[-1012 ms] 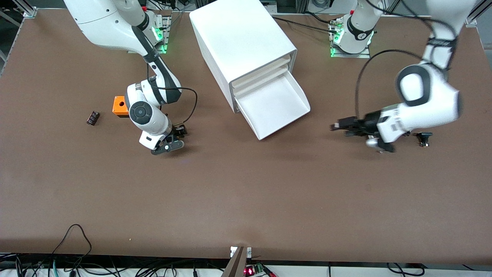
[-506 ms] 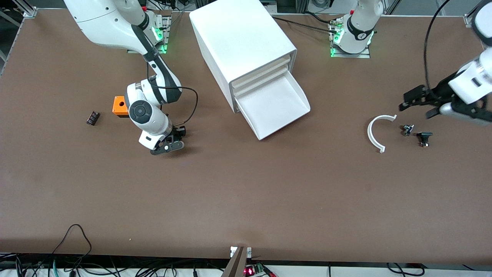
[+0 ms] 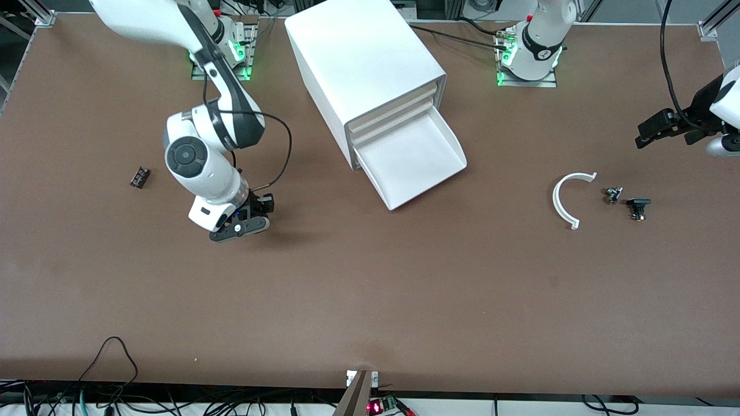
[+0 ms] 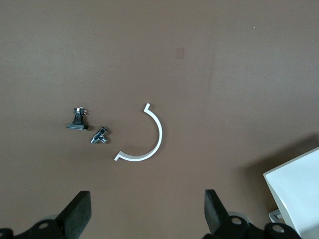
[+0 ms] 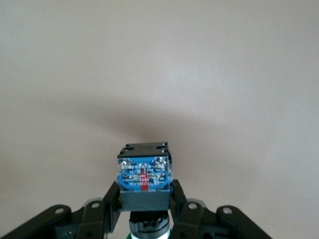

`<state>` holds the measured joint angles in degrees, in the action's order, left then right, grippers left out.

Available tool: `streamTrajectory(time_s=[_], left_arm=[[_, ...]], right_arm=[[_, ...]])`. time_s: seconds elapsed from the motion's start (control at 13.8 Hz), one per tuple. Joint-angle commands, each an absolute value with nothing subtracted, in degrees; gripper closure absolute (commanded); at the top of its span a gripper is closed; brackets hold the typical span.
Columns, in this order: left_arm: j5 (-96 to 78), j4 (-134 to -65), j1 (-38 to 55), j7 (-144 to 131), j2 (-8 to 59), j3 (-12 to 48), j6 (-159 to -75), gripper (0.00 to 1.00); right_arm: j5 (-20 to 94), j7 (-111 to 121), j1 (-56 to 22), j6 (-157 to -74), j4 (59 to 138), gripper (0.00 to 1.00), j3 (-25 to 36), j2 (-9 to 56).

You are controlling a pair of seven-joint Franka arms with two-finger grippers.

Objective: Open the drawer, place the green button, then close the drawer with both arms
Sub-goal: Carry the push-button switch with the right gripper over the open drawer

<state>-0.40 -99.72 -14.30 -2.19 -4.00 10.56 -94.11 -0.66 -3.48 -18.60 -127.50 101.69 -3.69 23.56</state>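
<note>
Right gripper [image 5: 144, 209] is pinching the dark blocky green-capped button [image 5: 143, 181] over bare table; I'm carrying it toward two o'clock, to the open lowest white drawer [image 3: 413, 159]. Left gripper [image 4: 144, 214] is waiting, spread.

Desk [image 3: 370, 300]: wide bare brown strip along the edge nearest the front camera, open to any pass.

Cabinet [image 3: 364, 63]: tall white block mid-desk near the bases; its lowest drawer [image 3: 413, 159] stands pulled out, tray bare, open from above, bare desk in front of it.

Toward the left arm's end: white curved strip [image 3: 563, 199], small metal part [image 3: 612, 195], black part [image 3: 637, 207], close together.

Toward the right arm's end: small black part [image 3: 139, 177].

Right tool [image 3: 245, 222]: low over bare desk between small black part and drawer.
</note>
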Motion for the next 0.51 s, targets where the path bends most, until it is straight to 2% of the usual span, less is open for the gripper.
streamTrajectory(time_s=[0.0,0.43], left_arm=[[1.05,-98.09,-13.54,-3.34,-3.08,10.02,-92.99,0.0],[1.05,-97.91,-13.27,-2.29,-2.99,10.02,-93.16,0.0]], right_arm=[[-0.88,0.77,-20.21,-120.94,92.48,0.66,-5.45,23.91],[-0.62,15.53,-20.48,-121.99,86.49,0.66,-14.14,25.48]])
